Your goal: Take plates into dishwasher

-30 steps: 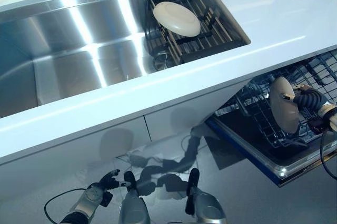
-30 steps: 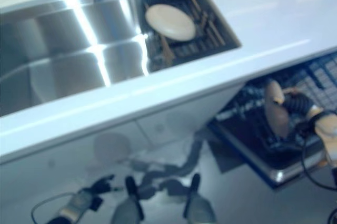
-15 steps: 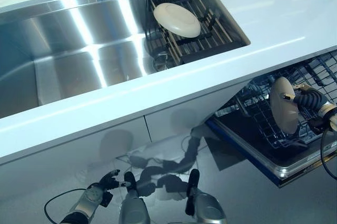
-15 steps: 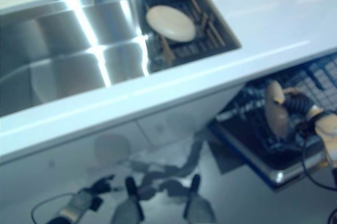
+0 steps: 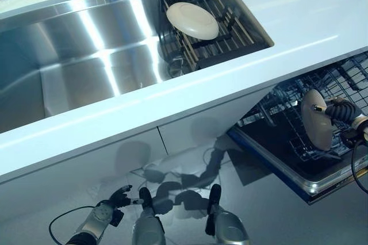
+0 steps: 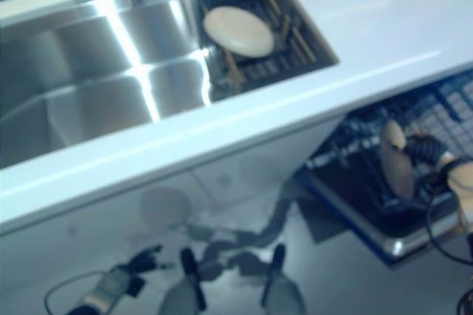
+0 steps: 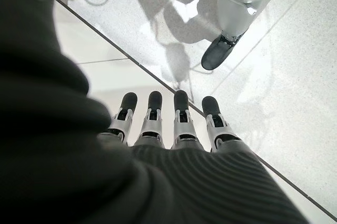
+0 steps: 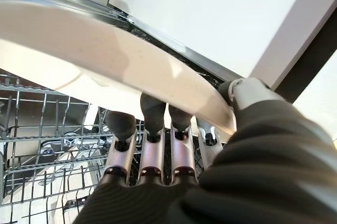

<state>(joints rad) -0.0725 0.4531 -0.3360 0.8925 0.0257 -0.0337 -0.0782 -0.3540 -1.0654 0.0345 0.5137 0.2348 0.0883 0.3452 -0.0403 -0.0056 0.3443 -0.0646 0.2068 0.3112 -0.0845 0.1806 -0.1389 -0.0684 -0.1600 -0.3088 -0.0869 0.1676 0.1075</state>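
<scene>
Cream ceramic, by its look: the plate (image 5: pixel 317 119) in the right hand (image 5: pixel 341 110) stands on edge over the wire rack (image 5: pixel 299 124) of the open dishwasher (image 5: pixel 276 161), below the white counter (image 5: pixel 172 104). In the right wrist view the fingers (image 8: pixel 154 150) lie against one face of the plate and the thumb presses the other, so the rim is pinched between them. I judge the plate stiff, fairly heavy for its size, smooth and glazed, and therefore liable to slip, and it would chip or crack against the wire tines if let fall. A hold at the rim seems right, since it leaves the lower edge free to enter a slot between tines; whether that edge already touches the rack I cannot tell.

1 more plate (image 5: pixel 192 20), same cream colour, lies nearly flat on the dark drying rack (image 5: pixel 227 32) at the right end of the steel sink (image 5: pixel 69 55). Its raised edge offers the likeliest place to grip.

Down by the floor, the left hand (image 5: pixel 119 198) hangs idle with fingers relaxed and straight, holding nothing.
</scene>
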